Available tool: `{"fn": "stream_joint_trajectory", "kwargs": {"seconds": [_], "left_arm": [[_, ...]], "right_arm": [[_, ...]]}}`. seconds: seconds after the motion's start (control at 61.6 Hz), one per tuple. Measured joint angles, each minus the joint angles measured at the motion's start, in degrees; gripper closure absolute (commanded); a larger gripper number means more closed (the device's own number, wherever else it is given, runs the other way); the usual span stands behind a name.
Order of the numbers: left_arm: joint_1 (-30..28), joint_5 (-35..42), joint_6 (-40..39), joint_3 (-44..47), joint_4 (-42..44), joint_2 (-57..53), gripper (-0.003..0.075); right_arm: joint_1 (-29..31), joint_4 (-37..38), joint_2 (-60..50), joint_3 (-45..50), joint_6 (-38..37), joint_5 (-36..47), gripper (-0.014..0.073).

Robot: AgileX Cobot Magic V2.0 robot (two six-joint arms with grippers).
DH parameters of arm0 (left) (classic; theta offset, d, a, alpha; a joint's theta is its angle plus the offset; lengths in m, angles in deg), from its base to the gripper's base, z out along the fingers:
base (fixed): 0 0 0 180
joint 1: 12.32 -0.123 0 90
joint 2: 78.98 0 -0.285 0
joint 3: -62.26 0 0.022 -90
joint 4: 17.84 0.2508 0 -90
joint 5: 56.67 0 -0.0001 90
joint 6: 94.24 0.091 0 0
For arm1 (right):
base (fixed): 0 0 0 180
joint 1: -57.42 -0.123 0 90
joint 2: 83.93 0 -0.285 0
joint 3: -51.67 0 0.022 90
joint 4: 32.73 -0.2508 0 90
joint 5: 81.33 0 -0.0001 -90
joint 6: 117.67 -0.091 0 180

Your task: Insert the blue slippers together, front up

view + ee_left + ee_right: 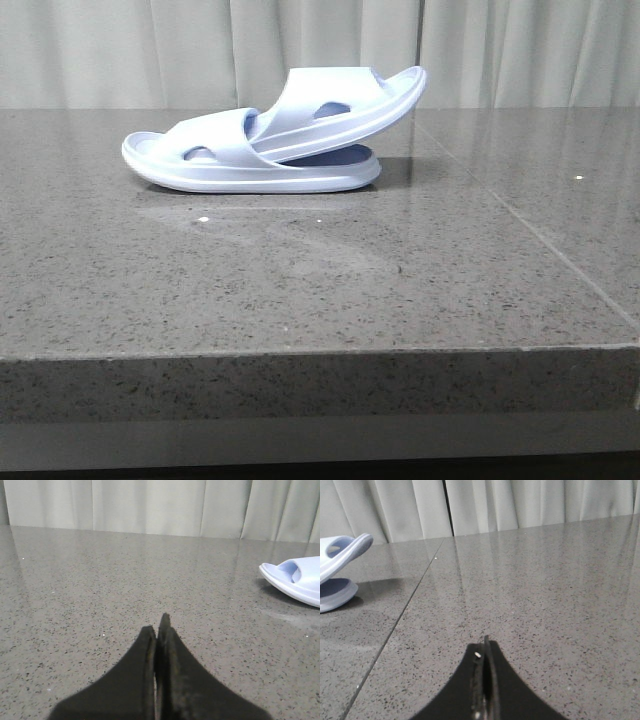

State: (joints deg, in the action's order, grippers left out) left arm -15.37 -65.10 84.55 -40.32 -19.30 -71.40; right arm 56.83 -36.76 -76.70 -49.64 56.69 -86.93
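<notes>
Two pale blue slippers lie together at the back of the grey stone table. The lower slipper (pixel 200 172) lies flat on its sole. The upper slipper (pixel 345 105) is pushed under the lower one's strap and tilts up to the right. The lower slipper's end shows in the left wrist view (pixel 296 580), and both ends show in the right wrist view (pixel 340 565). My left gripper (pixel 158 625) is shut and empty over bare table, left of the slippers. My right gripper (pixel 484 647) is shut and empty, right of them. Neither gripper shows in the front view.
The grey speckled table (pixel 300 290) has a front edge close to the camera and a seam line (pixel 540 240) running on the right. Pale curtains (pixel 150 50) hang behind the table.
</notes>
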Motion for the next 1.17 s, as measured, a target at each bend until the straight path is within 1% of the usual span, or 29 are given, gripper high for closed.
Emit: {"fn": "stream_joint_trajectory", "kwargs": {"seconds": [0.325, 1.168], "left_arm": [[0.00, 0.00, 0.00, 0.00, 0.00, 0.00, 0.0741], [0.00, 0.00, 0.00, 0.00, 0.00, 0.00, 0.0741]], "right_arm": [[0.00, 0.91, -0.03, 0.00, -0.09, -1.72, 0.0701], [0.00, 0.91, -0.03, 0.00, -0.09, -1.72, 0.0701]]}}
